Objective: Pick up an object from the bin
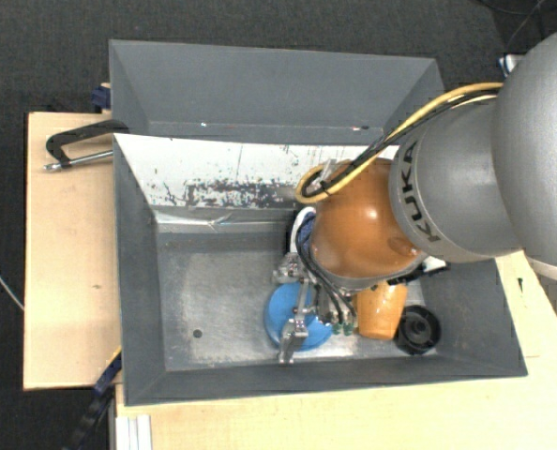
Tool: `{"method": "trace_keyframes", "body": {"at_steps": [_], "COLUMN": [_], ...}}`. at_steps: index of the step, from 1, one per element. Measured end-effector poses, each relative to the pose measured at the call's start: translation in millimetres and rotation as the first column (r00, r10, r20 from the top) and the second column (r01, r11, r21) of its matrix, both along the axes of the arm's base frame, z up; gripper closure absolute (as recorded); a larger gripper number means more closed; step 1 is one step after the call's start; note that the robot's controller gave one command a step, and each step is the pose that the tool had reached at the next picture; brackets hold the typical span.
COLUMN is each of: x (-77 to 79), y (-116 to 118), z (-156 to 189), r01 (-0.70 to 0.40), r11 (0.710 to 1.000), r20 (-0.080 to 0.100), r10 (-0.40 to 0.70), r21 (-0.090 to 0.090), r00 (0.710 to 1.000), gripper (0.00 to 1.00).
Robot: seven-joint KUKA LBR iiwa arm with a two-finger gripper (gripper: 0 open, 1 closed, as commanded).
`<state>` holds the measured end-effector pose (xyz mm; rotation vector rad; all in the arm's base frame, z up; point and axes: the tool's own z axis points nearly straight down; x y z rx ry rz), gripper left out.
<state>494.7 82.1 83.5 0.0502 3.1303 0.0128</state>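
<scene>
"KUKA" on the grey arm (485,172)

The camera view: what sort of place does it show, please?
Probably a robotics lab cell: a KUKA arm reaches into a grey metal bin of loose things, such as a blue disc.

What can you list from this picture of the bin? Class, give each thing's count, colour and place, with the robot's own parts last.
bin: one, grey metal, middle of the view, holding the loose things.
disc-like thing: one, blue, by the bin's front wall, under the end effector.
cup-like thing: one, orange, right of the disc-like thing, partly under the arm.
round thing: one, black, on the bin's floor towards the front right.
end effector: one, metal, over the disc-like thing.
arm: one, grey, reaching in from the right.
wrist cover: one, orange, above the end effector.
</scene>
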Motion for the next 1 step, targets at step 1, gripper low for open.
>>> {"method": "trace_keyframes", "body": {"at_steps": [1], "x": [12.0], "y": [0.7], "z": [142.5], "r01": [0.005], "r11": [1.0], "r20": [0.003], "r10": [-0.005], "r21": [-0.005], "r00": [1.0], "gripper": [1.0]}}
